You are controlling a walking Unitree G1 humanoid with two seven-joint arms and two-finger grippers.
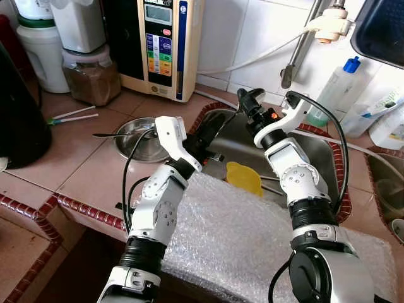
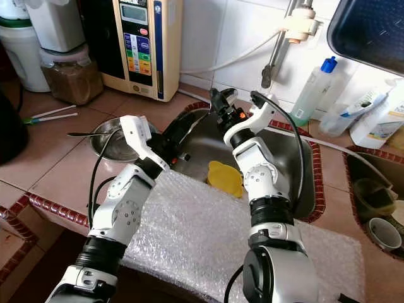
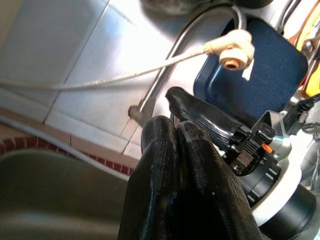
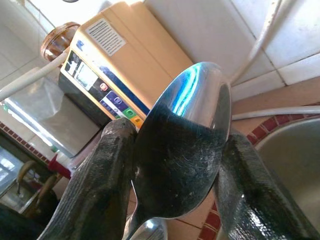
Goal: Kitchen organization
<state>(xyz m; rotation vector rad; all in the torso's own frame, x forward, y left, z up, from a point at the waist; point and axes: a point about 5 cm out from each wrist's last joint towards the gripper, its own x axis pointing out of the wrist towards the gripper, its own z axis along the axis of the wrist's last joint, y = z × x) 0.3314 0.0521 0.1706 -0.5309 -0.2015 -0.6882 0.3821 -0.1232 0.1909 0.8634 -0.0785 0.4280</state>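
Note:
My right gripper [image 1: 247, 100] is raised over the back left of the steel sink [image 1: 319, 158], shut on a metal spoon [image 4: 192, 115]. The spoon's shiny bowl sits between the two black fingers [image 4: 100, 175]. My left gripper [image 1: 201, 144] hangs lower over the sink's left rim, and its fingers [image 3: 165, 150] are closed on the spoon's handle. In the left wrist view the right gripper [image 3: 200, 112] stands just beyond it. On the tiled counter to the left lies a steel bowl [image 1: 134, 137] with a utensil handle [image 1: 104, 134] sticking out.
A yellow item [image 1: 244, 178] lies in the sink. Bubble wrap [image 1: 233, 246] covers the counter's front edge. A beige water machine [image 1: 161, 44], jars [image 1: 91, 72] and the tap with its hose [image 1: 303, 44] stand at the back. Soap bottles [image 1: 338, 88] sit at the right.

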